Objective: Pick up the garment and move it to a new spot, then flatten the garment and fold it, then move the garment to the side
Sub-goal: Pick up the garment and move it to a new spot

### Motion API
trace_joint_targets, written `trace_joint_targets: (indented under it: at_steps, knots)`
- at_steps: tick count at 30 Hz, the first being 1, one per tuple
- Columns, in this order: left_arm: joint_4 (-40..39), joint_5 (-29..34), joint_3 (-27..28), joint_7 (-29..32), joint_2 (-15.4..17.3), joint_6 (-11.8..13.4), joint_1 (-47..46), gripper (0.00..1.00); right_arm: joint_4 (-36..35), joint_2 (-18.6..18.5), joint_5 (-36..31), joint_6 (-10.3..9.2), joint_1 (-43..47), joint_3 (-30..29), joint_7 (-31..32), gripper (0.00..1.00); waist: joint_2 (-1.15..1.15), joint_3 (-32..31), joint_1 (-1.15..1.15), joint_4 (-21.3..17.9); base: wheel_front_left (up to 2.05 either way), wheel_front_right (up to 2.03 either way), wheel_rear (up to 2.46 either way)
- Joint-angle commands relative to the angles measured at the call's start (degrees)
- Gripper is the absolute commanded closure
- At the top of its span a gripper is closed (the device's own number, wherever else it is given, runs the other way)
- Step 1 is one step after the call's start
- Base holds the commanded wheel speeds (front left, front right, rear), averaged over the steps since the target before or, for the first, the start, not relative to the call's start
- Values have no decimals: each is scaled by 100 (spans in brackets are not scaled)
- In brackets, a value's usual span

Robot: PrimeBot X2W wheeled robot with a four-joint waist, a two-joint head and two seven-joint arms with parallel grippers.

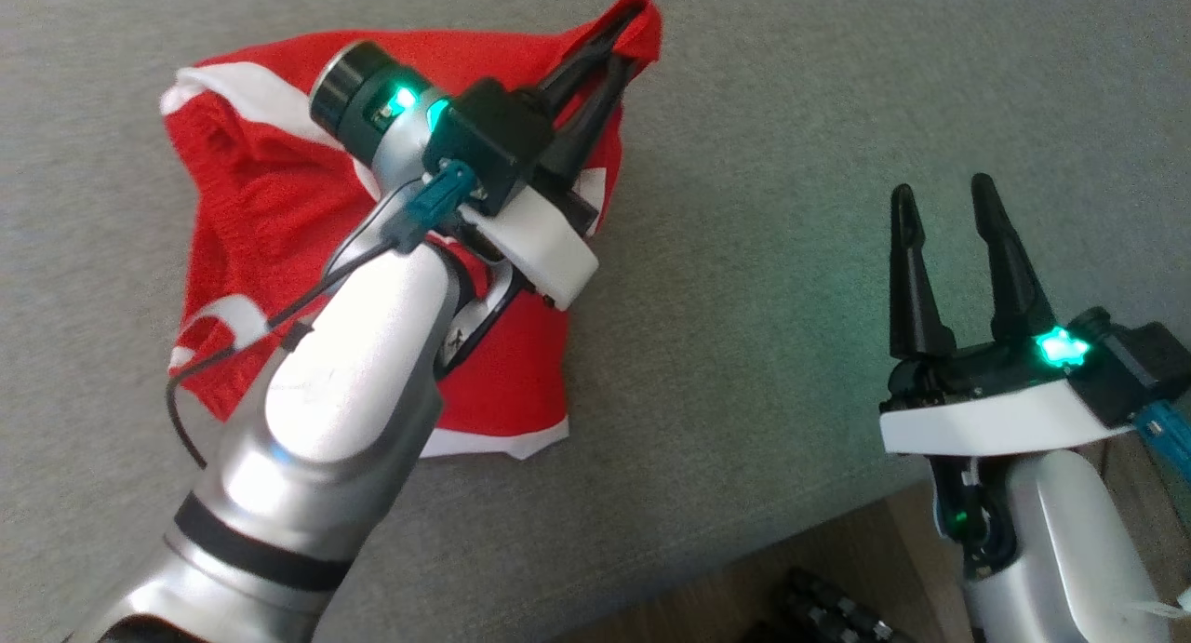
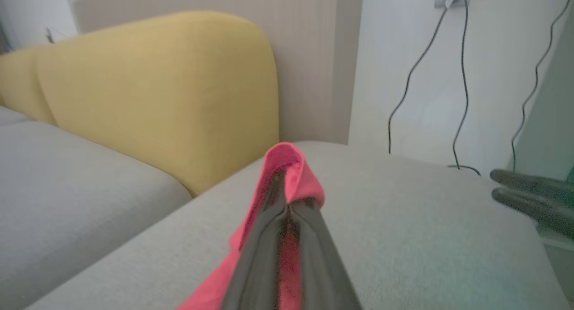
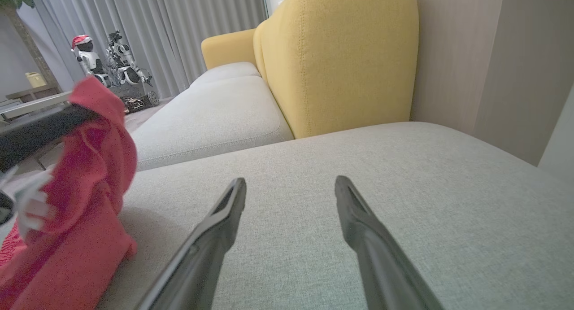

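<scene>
The garment [image 1: 270, 206] is red knit with white trim, bunched on the grey sofa seat [image 1: 791, 113] at the upper left of the head view. My left gripper [image 1: 633, 24] is shut on a fold of its far right edge and holds that fold lifted. In the left wrist view the red fold [image 2: 291, 166] wraps over the closed fingertips. My right gripper [image 1: 944, 196] stands open at the right, apart from the cloth, with nothing between its fingers. The right wrist view shows the raised garment [image 3: 89, 180] at its left and the open right gripper [image 3: 290, 186] over bare seat.
A yellow backrest [image 3: 341, 54] rises behind the grey seat, with a wall and hanging cables [image 2: 417, 72] beyond. The seat's front edge [image 1: 819, 522] runs at the lower right, wooden floor below. Small robot figures [image 3: 112, 63] stand by the curtains.
</scene>
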Motion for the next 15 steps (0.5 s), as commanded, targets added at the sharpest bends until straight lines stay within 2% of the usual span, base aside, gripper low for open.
trace_joint_targets:
  at_steps: [1,4,5,6,7,8,15]
  knots:
    - [-74,-42,97,57,57,-34,-161,100,-156,-20,42,44,-94,139,-59,0,0,176,0,-186,0,0,0]
    - [438,-176,-92,242,91,-34,-255,100,-87,-20,99,44,-126,198,-118,0,0,235,0,-247,0,0,0]
    - [589,-224,-162,302,106,-34,-273,96,-61,-20,112,44,-135,204,-136,0,0,244,0,-252,0,0,0]
    - [718,-288,-209,351,109,-34,-282,65,-35,-20,121,44,-143,204,-152,0,0,246,0,-251,0,0,0]
    - [815,-351,-257,376,106,-34,-289,18,-9,-20,127,44,-148,197,-166,0,0,240,0,-239,0,0,0]
    - [892,-402,-310,381,103,-34,-297,0,18,-20,128,44,-149,182,-178,0,0,224,0,-215,0,0,0]
    - [942,-668,-436,-17,87,6,-53,0,183,-20,7,44,-143,83,-192,0,0,-139,0,154,0,0,0]
